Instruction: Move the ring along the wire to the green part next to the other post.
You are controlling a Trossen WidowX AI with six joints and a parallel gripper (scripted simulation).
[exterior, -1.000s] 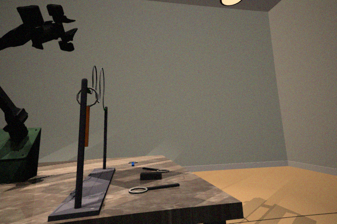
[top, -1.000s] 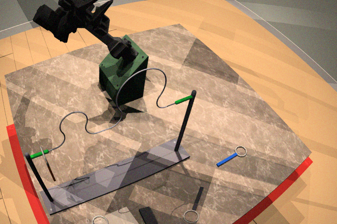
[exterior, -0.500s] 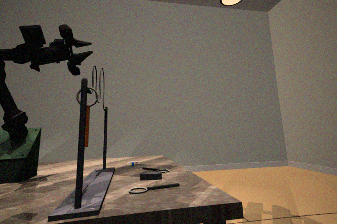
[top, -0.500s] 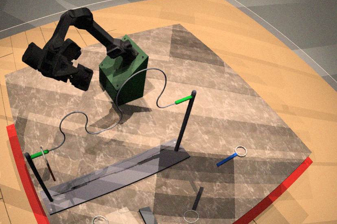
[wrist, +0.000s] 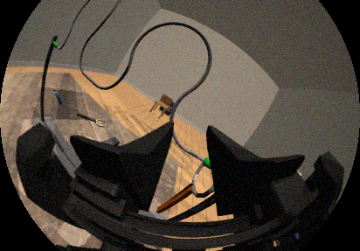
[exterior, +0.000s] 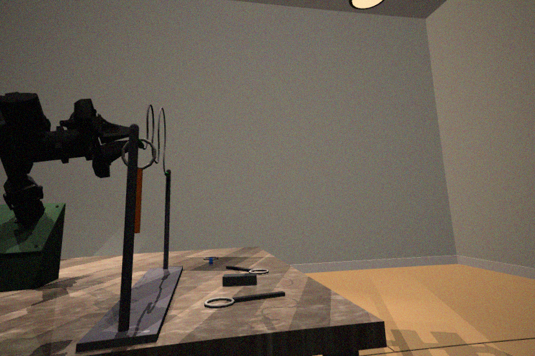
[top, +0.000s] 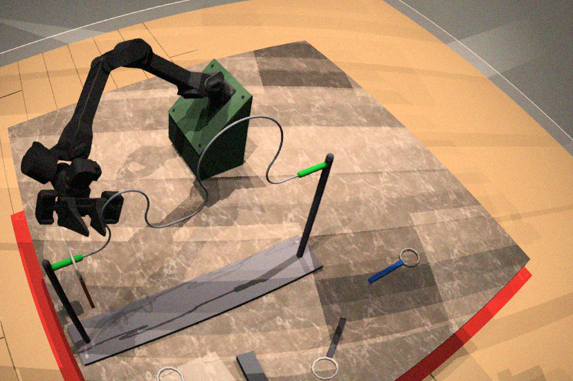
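The ring (top: 77, 270) (exterior: 154, 154) (wrist: 194, 184) hangs around the green part (top: 61, 263) (wrist: 207, 163) beside the left post (top: 67, 301) (exterior: 129, 230). Its orange handle (top: 86, 294) (exterior: 138, 200) (wrist: 175, 198) points down. My gripper (top: 95, 232) (wrist: 190, 127) is partly open and empty, above the ring on the robot base's side. The grey wire (top: 162, 227) (wrist: 175, 23) crosses in front of one finger in the top view and passes by the left fingertip in the wrist view. Contact cannot be told. The other green part (top: 312, 169) (wrist: 55, 44) is at the right post (top: 315, 207) (exterior: 167, 222).
The posts stand on a grey base plate (top: 194, 295) (exterior: 148, 295). A blue-handled ring (top: 386, 270), a dark-handled ring (top: 336, 337) (exterior: 247, 269) and a dark block (top: 251, 366) (exterior: 239, 280) lie on the table, with another ring (top: 170, 368) (exterior: 220, 306) at its front side.
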